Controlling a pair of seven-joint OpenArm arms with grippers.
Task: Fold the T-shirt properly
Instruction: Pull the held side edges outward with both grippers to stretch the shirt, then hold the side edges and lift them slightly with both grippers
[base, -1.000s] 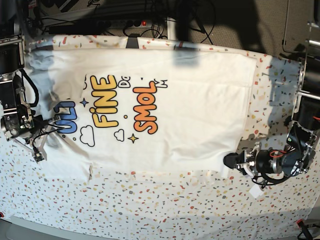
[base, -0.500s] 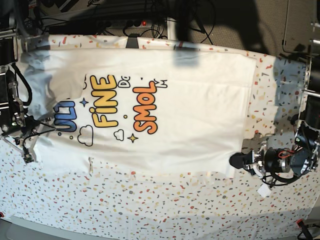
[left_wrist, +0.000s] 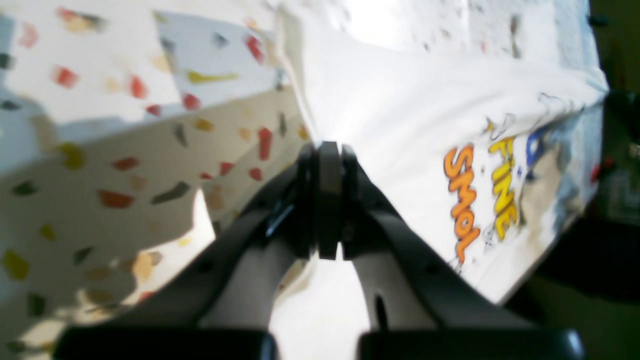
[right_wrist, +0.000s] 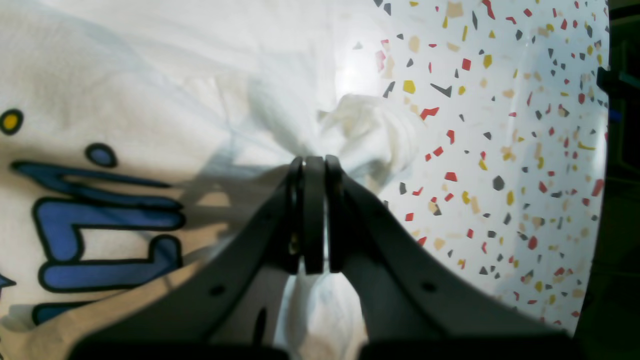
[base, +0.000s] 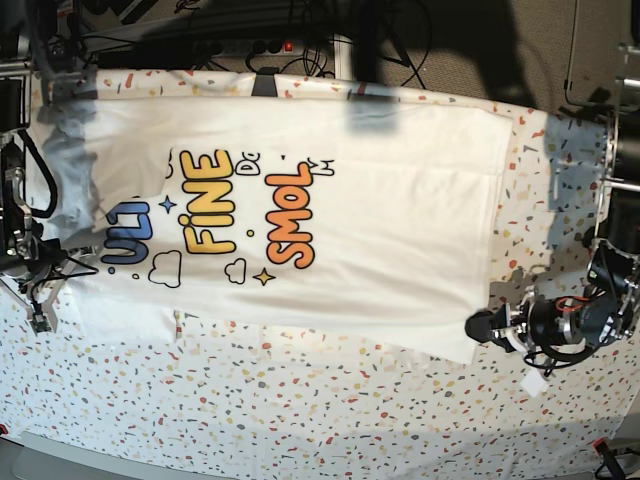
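A: T-shirt (base: 330, 230)?
B: Spread print-up across speckled tablecloth (base: 300, 410), stretched between both arms.
A: Left gripper (left_wrist: 327, 150)?
B: Jaws pressed together, pinching hem corner at plain end of shirt.
A: Right gripper (right_wrist: 312, 162)?
B: Jaws clamped too, bunched white fabric caught at tips, just beside blue lettering.
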